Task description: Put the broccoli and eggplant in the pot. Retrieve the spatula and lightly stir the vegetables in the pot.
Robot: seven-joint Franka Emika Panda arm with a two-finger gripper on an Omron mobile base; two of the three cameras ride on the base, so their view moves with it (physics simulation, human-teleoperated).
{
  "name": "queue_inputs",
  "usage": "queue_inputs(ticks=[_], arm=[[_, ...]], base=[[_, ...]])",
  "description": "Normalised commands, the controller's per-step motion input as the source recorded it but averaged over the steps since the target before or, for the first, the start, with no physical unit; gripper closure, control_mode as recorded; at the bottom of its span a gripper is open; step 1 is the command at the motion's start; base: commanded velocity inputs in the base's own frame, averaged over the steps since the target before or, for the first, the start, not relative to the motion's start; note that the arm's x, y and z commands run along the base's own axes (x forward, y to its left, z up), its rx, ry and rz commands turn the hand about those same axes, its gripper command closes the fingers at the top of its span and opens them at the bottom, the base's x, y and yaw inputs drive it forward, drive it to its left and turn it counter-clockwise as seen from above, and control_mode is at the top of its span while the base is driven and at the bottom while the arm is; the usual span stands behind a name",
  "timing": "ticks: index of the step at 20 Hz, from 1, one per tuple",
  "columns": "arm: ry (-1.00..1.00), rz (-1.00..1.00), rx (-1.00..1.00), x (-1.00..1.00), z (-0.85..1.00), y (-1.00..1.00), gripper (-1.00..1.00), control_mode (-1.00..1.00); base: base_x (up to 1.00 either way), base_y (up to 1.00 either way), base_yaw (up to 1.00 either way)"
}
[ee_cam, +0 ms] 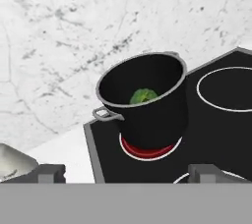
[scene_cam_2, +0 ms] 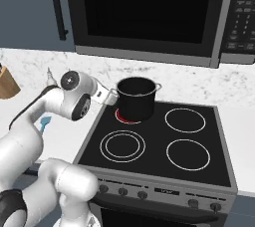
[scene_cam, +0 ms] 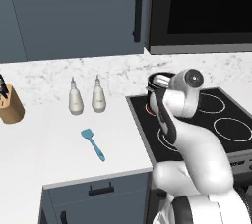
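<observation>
In the left base view I have the spatula (scene_cam: 93, 144) lying flat on the white counter (scene_cam: 44, 139), left of centre in the frame, blade toward the upper left and handle running down to the right. Above it stand two pale bottles (scene_cam: 86, 97) side by side, and a wooden knife block (scene_cam: 10, 102) sits at the far left edge. My arm rises from the lower right and covers most of the pot (scene_cam: 158, 81), of which I see just the rim and a bit of dark wall at the back left corner of the stove (scene_cam: 221, 120), right of centre.

In the right base view the pot (scene_cam_2: 136, 98) stands upright on the back left burner (scene_cam_2: 130, 117), which glows red under it, in the upper middle of the frame below the microwave (scene_cam_2: 149, 14). My wrist sits just left of the pot, close beside its near handle. A sliver of the spatula (scene_cam_2: 45, 123) shows on the counter at the left, behind my arm.

In the hand view the pot (ee_cam: 147, 105) fills the centre, and the broccoli (ee_cam: 143, 96) lies inside it on the bottom. The gripper (ee_cam: 127, 173) shows its fingertips (ee_cam: 51, 173) at the bottom corners, spread wide apart with nothing between them. I cannot make out the eggplant.
</observation>
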Motion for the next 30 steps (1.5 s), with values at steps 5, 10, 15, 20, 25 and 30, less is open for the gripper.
queue_inputs(ticks=[5,10,15,20,25,30], arm=[[0.47,0.11,0.0,-0.27,0.64,0.7,-1.0,-1.0],[0.44,0.25,-0.04,-0.09,-0.13,0.71,-1.0,-1.0],[0.19,0.68,-0.2,-0.05,-0.93,0.64,-1.0,-1.0],[0.05,0.98,-0.23,-0.34,-0.99,0.31,-1.0,-1.0],[0.0,1.0,-0.22,-0.4,-0.66,0.15,-1.0,-1.0],[0.0,1.0,-0.24,-0.29,-0.06,0.05,-1.0,-1.0]], base=[[0.0,0.0,0.0],[0.0,0.0,0.0],[0.0,0.0,0.0],[0.0,0.0,0.0],[0.0,0.0,0.0],[0.0,0.0,0.0]])
